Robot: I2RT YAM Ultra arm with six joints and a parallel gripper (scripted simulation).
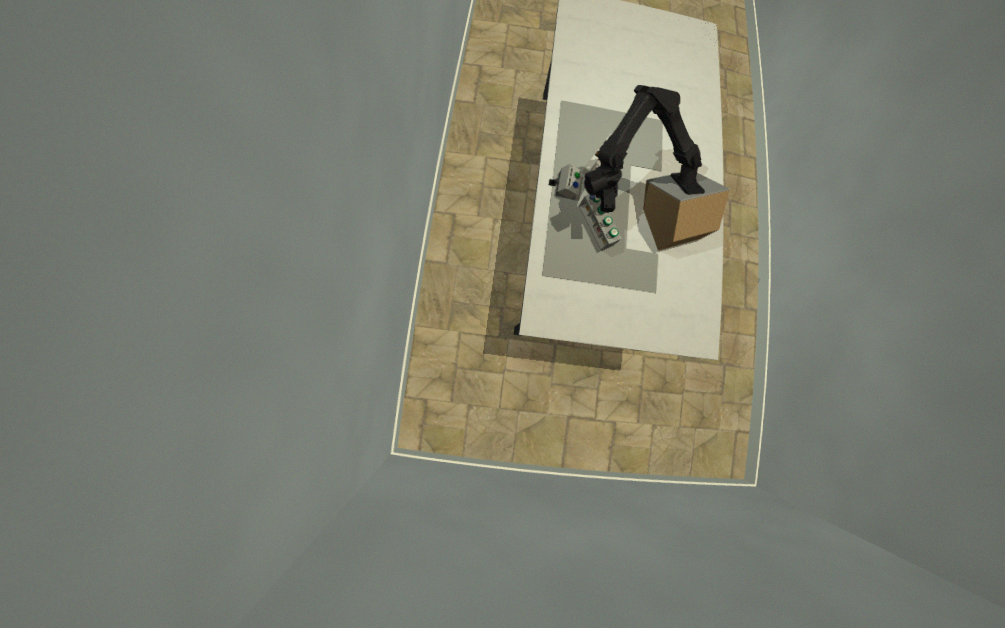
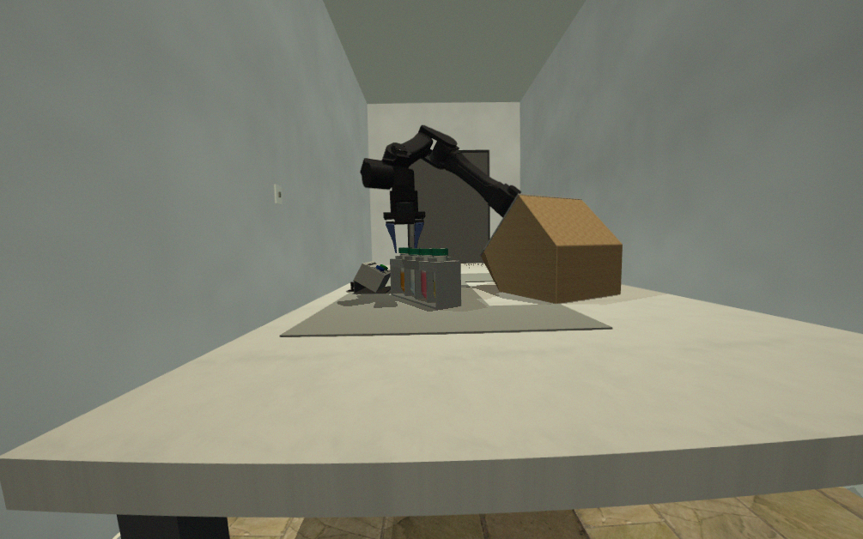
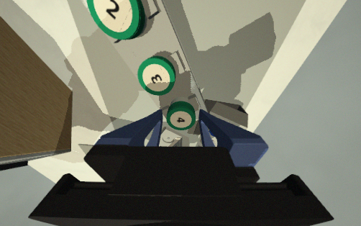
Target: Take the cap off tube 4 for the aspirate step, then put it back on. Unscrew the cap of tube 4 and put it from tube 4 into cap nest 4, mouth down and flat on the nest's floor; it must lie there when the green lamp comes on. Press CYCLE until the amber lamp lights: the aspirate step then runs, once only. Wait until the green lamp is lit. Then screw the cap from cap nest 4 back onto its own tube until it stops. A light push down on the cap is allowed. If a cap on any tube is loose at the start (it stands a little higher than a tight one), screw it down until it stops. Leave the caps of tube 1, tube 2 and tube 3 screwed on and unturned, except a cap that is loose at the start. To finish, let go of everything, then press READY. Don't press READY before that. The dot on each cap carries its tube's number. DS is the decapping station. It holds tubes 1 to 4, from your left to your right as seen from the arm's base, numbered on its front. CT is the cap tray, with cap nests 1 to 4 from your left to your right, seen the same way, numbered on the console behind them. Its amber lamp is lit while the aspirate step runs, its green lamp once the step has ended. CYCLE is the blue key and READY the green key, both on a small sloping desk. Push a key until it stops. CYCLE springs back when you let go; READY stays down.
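A pale worktop [image 2: 421, 402] on dark legs carries a grey mat [image 2: 521, 320]. A brown wooden box [image 2: 555, 257] stands beside that mat. Tan stone tiles [image 1: 568, 437] cover the floor, and grey walls [image 2: 153, 167] enclose the narrow room, with a small light switch [image 2: 278, 193].
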